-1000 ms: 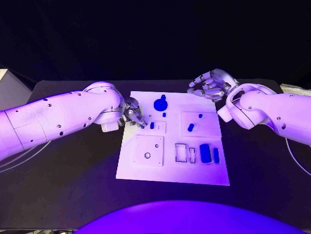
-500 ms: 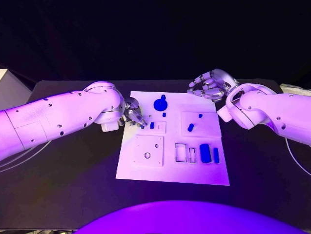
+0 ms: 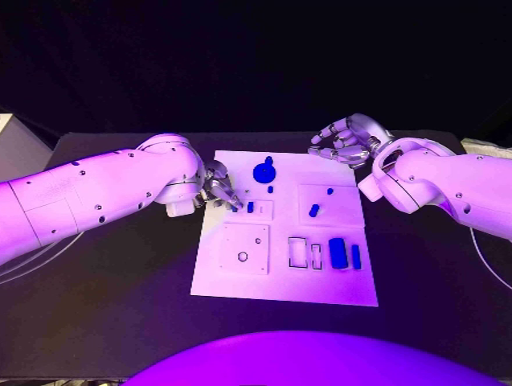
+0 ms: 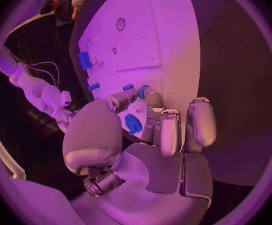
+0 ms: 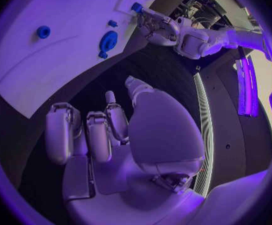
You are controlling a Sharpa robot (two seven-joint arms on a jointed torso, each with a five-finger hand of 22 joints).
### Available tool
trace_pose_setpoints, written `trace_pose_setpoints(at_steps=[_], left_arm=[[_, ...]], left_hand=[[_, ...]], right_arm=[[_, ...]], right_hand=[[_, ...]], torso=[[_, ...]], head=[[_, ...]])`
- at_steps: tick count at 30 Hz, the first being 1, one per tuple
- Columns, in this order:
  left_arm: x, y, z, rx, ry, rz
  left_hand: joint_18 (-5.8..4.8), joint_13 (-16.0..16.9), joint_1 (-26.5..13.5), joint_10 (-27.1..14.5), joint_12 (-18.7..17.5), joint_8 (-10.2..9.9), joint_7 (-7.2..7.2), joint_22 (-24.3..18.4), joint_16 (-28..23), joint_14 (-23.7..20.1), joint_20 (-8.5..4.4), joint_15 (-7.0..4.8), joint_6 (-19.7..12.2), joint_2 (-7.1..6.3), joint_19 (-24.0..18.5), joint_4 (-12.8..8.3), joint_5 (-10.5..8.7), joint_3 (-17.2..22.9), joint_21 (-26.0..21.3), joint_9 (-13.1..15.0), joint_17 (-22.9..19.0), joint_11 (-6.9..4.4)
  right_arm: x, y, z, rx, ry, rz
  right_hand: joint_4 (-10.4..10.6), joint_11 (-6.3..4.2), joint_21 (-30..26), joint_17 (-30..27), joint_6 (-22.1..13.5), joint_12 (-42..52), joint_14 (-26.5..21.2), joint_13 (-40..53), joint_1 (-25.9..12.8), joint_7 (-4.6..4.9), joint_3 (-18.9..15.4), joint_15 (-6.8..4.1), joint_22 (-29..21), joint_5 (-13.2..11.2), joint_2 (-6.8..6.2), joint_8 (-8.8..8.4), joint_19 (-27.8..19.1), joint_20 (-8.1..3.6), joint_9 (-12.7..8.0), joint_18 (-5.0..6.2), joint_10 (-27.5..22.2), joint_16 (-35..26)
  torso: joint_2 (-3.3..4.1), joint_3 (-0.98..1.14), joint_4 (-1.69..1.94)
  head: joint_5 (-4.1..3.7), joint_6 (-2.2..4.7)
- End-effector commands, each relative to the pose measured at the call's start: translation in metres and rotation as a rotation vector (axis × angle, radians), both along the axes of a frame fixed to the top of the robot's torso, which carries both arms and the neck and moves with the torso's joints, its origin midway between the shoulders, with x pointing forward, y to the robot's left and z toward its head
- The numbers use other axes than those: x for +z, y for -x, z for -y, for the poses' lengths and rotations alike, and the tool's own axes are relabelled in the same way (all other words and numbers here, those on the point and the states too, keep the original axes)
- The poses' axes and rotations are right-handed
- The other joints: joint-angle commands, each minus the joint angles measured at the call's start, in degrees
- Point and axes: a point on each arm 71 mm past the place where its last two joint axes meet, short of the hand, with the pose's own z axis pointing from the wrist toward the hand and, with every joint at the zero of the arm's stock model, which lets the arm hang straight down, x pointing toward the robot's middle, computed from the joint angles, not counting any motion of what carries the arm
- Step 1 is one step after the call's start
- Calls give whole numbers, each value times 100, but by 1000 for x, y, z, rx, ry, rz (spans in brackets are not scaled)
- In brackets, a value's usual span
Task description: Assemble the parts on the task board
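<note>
Black table (image 3: 116,281) under coloured light, with the white task board (image 3: 281,285) at frame centre in the head view. Left hand (image 3: 219,190), at the board's upper-left edge, pinches a small blue peg (image 4: 142,91) between thumb and fingertip, just beside a second blue peg (image 3: 250,207) standing in the upper-left plate. Right hand (image 3: 346,141), off the board's upper-right corner, holds nothing; its fingers are curled loosely inward over bare table. Judged step: seating the pinched peg in its hole. To do it well, keep the peg upright, centre it over the hole before pressing, and avoid knocking the neighbouring peg. Board recesses: the round blue part (image 3: 263,172) lies at upper centre, a slanted blue piece (image 3: 313,211) in the upper-right plate, and two blue bars (image 3: 338,252) at lower right beside open rectangular slots (image 3: 297,251).
</note>
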Motion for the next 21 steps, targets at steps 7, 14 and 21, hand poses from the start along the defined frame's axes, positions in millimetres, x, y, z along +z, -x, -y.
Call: trace_pose_setpoints(at_steps=[7, 14, 21], left_arm=[[-6, 2, -4, 0, -45, 1], [-5, 1, -5, 1, -53, 10], [-6, 0, -7, 2, -59, 10]], left_hand=[[20, 24, -115, 3, 58, 29, 8, 18, -19, 490, 12, 42, 39, -9, -28, 152, -7, -220, -18, -13, 1191, 41], [18, 37, -139, 11, 82, 37, 8, 28, -14, 494, 11, 42, 50, -22, -20, 261, -3, -366, -13, -11, 1199, 41], [17, 29, -145, 4, 92, 41, 9, 33, -14, 494, 11, 43, 50, -58, -16, 365, -3, -538, -14, -10, 1199, 42]], right_arm=[[0, 1, -2, 19, 1, 4], [0, 1, -1, 19, 1, 3], [0, 1, -1, 19, 2, 3]], right_hand=[[-12, 0, -9, 1036, -38, -29, 466, 295, -50, -16, 25, 22, 613, 23, -15, 16, 76, 14, -6, 40, -48, -31], [-12, 0, -9, 1036, -38, -29, 466, 295, -50, -16, 25, 22, 613, 23, -15, 16, 76, 14, -6, 40, -48, -31], [-9, 2, -7, 1037, -46, -27, 466, 295, -61, -14, 22, 23, 616, 22, -20, 14, 78, 15, -8, 39, -48, -32]], torso=[[4, 2, -3], [4, 2, -3], [4, 3, 0]], head=[[-4, 1], [-6, 1], [-12, 1]])
